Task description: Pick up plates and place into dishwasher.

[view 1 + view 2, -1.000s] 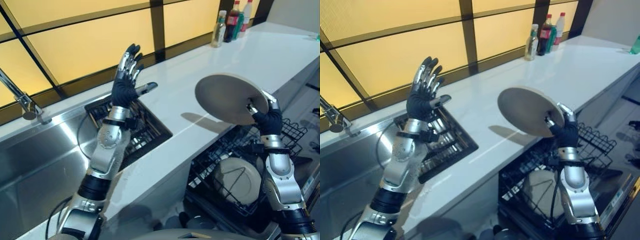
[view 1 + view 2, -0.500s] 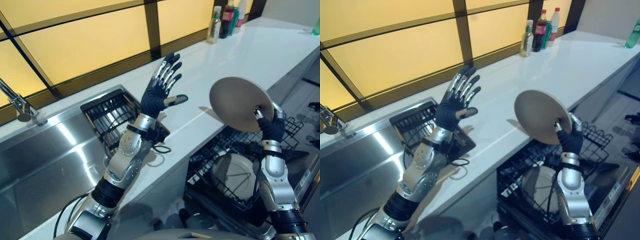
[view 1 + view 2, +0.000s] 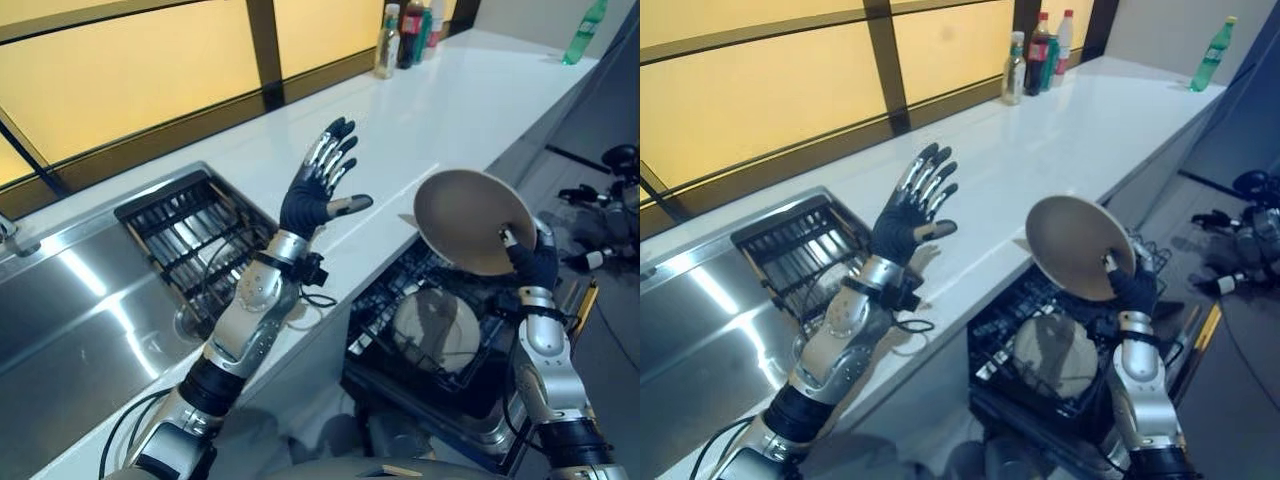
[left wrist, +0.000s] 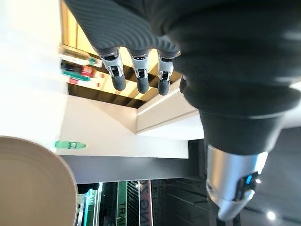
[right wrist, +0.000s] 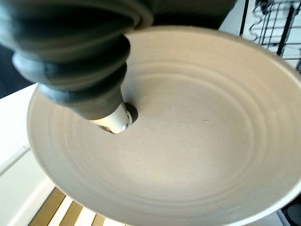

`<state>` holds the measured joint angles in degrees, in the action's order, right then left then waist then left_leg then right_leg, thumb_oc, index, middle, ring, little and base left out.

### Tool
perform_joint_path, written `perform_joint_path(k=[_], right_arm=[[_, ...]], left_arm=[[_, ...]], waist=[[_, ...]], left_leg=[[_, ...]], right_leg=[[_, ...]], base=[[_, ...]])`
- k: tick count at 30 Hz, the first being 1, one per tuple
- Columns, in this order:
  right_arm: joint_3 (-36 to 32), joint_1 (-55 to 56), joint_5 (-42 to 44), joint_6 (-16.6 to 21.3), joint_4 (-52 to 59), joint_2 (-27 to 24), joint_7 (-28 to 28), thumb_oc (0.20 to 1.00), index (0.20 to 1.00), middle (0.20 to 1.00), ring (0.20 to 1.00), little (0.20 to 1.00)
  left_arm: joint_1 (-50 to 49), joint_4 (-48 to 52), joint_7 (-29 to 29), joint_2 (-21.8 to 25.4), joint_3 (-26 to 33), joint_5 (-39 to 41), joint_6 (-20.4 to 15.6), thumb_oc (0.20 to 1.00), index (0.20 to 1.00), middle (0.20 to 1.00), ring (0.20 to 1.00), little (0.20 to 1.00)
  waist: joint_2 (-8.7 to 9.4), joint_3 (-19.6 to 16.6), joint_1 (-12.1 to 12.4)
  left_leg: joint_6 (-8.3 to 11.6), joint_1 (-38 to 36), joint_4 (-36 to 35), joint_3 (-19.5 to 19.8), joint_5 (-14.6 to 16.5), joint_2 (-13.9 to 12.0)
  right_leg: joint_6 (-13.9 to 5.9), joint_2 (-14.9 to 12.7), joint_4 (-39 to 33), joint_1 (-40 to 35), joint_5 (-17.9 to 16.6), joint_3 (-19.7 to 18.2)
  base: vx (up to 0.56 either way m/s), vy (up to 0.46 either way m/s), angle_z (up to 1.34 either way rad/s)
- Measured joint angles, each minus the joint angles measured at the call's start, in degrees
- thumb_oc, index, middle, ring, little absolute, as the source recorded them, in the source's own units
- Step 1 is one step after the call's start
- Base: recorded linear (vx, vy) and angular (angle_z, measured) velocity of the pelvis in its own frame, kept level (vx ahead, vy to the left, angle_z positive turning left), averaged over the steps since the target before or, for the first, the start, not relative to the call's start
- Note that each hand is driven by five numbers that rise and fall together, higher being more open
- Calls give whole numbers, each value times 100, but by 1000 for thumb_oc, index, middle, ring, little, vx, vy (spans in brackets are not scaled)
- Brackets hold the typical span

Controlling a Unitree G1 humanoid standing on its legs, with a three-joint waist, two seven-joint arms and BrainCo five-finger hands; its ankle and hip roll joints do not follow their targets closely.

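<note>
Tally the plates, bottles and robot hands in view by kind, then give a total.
Plates: 2, one held plate pinched in the right robot hand, one racked plate in the dishwasher rack.
Bottles: 5, four clustered bottles by the window, one green bottle at the counter's far end.
Robot hands: 2, counting the raised, open left robot hand.
Total: 9.

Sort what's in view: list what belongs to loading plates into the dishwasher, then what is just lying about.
Job:
plate gripped in the right hand
dishwasher rack open below it
second plate already in that rack

Lying about:
bottles by the window
green bottle at the counter's far end
sink rack
</note>
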<state>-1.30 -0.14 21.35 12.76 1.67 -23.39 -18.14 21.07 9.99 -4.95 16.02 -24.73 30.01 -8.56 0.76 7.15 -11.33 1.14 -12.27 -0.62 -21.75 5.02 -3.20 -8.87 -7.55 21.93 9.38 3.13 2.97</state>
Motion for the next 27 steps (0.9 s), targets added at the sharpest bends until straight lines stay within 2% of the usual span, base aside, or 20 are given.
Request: perform_joint_path(k=[1,2,3,4,5,6,8,9,10,11,13,14,15,20,23,27], right_arm=[[177,-122,32,-7,-6,-15,0,200,200,200,200,200],[346,-242,32,-7,-7,-19,9,200,200,200,200,200],[454,-359,34,-16,-3,-38,31,200,200,200,200,200],[471,-425,39,-53,-8,-26,60,200,200,200,200,200],[526,-400,66,-109,-13,5,70,200,200,200,200,200],[584,-345,73,-153,-9,-2,83,200,200,200,200,200],[578,-301,73,-177,-38,-11,94,200,200,200,200,200],[634,-347,72,-188,-51,-18,103,200,200,200,200,200],[722,-401,69,-207,-62,-29,122,200,200,200,200,200],[848,-524,67,-268,-81,-88,131,200,200,200,200,200],[1057,-699,62,-348,-83,-94,158,200,200,200,200,200],[1095,-749,58,-395,-82,-97,157,200,200,200,200,200],[1091,-736,58,-423,-98,-98,146,200,200,200,200,200],[1068,-713,57,-450,-534,-123,216,200,200,200,200,200],[1073,-689,-104,-450,-779,-94,295,200,200,200,200,200],[1067,-698,-399,-448,-1182,-112,286,200,200,200,200,200]], left_arm=[[0,-114,-13,60,-3,0,5,1000,1000,1000,1000,1000],[2,-195,-16,84,-2,0,14,1000,1000,1000,1000,1000],[14,-208,-15,78,-9,0,26,1000,1000,1000,1000,1000],[34,-208,-2,25,-37,0,33,1000,1000,1000,1000,1000],[-14,-209,6,23,-61,0,38,1000,1000,1000,1000,1000],[-43,-216,12,21,-68,0,48,1000,1000,1000,1000,1000],[-55,-163,39,35,-82,2,30,1000,1000,1000,1000,1000],[-70,-95,4,51,-82,0,23,1000,1000,1000,1000,1000],[-119,-30,-48,152,-92,0,7,1000,1000,1000,1000,1000],[-221,-18,-121,138,-115,0,-12,1000,1000,1000,1000,1000],[-363,-27,-137,150,-48,7,-11,1000,1000,1000,1000,1000],[-422,-30,-102,144,-2,19,-11,1000,1000,1000,1000,1000],[-457,-33,-31,148,31,50,-14,1000,1000,1000,1000,1000],[-646,-33,243,225,125,124,-77,1000,1000,1000,1000,1000],[-795,-42,379,259,114,125,-79,1000,1000,1000,1000,1000],[-945,-168,626,271,89,194,-77,1000,1000,1000,1000,1000]], waist=[[45,11,78],[96,34,166],[83,29,220],[-43,16,253],[-43,17,310],[8,40,225],[23,-2,291],[20,-20,337],[129,-48,439],[70,-70,557],[45,-60,735],[-10,-71,737],[-12,-73,732],[48,-101,759],[76,-108,791],[100,-131,879]], left_leg=[[16,48,193,12,14,1],[-81,253,419,110,144,-34],[-144,361,223,390,175,107],[-177,363,-85,669,-64,175],[-39,211,-191,671,-148,125],[45,158,-165,635,-143,58],[102,144,-140,611,-72,-14],[128,198,-75,651,-16,-34],[112,165,69,909,86,174],[-98,213,244,1690,197,384],[-113,349,441,1931,283,413],[-121,353,416,1977,359,397],[-91,364,423,2008,378,415],[-231,462,517,2025,317,565],[-257,509,567,2040,281,586],[-250,540,591,2141,291,594]], right_leg=[[135,96,-312,-162,8,65],[266,140,-585,-213,-80,-96],[432,217,-926,-266,-192,-190],[586,349,-1264,-325,-387,-289],[632,447,-1494,-431,-527,-330],[580,423,-1684,-607,-544,-127],[451,415,-1857,-607,-480,119],[428,453,-1617,-502,-443,132],[684,455,-1377,-354,-444,-65],[768,547,-1338,-273,-542,-375],[772,605,-1448,-258,-714,-660],[758,646,-1506,-252,-768,-706],[731,634,-1541,-253,-812,-707],[566,339,-1787,-309,-836,-561],[416,277,-1811,-314,-883,-536],[533,270,-1803,-332,-995,-458]], base=[[37,-164,-74],[74,-187,-80],[91,-180,-92],[89,-146,-103],[86,-118,-80],[91,-103,-60],[58,-55,-48],[29,-28,-73],[41,-6,-96],[43,25,-109],[50,48,-89],[31,33,-43],[25,27,-21],[10,-3,7],[16,-40,6],[40,-69,12]])
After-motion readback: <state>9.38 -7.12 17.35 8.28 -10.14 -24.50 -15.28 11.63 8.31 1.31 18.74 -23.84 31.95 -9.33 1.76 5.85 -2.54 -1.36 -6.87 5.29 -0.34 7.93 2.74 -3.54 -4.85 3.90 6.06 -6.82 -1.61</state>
